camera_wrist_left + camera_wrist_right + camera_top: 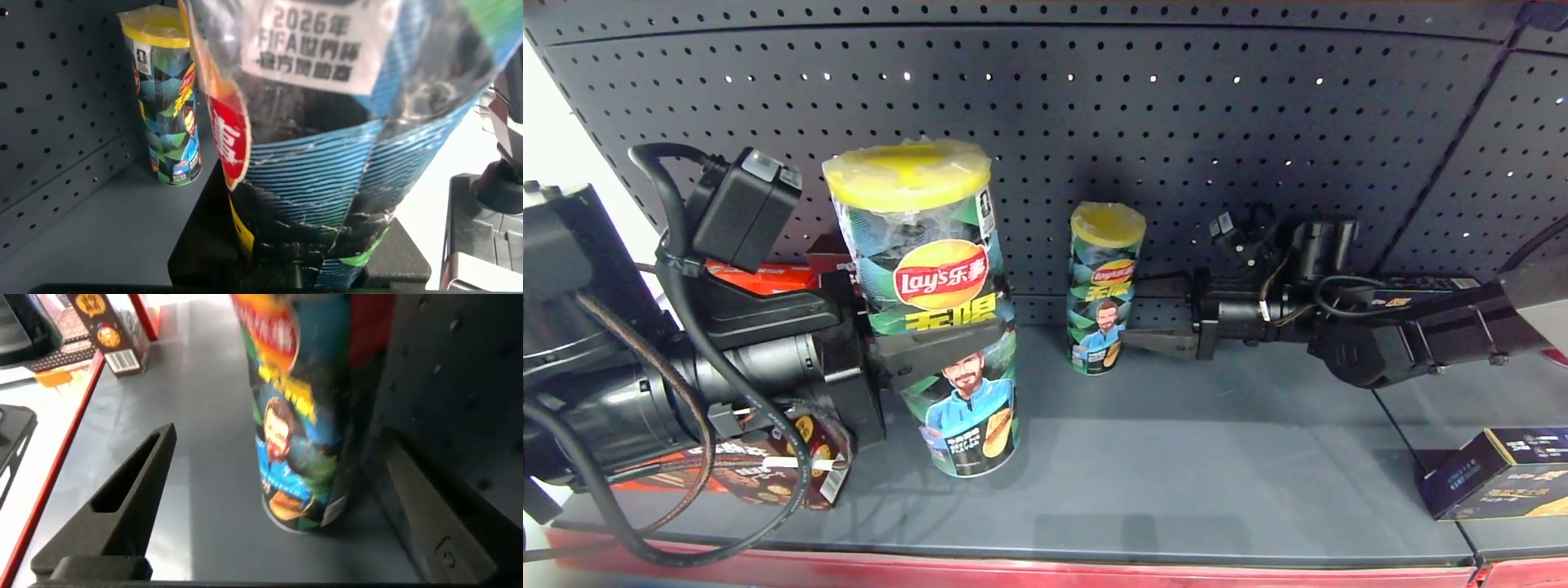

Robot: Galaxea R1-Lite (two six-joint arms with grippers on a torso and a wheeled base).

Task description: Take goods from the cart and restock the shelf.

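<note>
The restocking is sitting partway through, by the look of it: one farther chip canister (1104, 290) is already standing upright on the shelf board (1176, 457), close to the pegboard back (1176, 122), while a second, nearer chip canister (931, 318) is being carried in by the left gripper (947, 343). That gripper is clamping the nearer canister around its middle, jaws closed tight on the wrapped tube. The canister is leaning slightly, with its base at or just above the front part of the board; whether it is resting there cannot be told. The right gripper (1115, 336) is standing wide open around the farther canister, one finger on each side and apparently gripping nothing, and it is looking about to close on that canister. What is left for the left gripper seems to be setting the nearer canister down upright and letting go. Boxed snacks (792, 474) are lying at the shelf's left end and a dark box (1494, 482) at its right.
</note>
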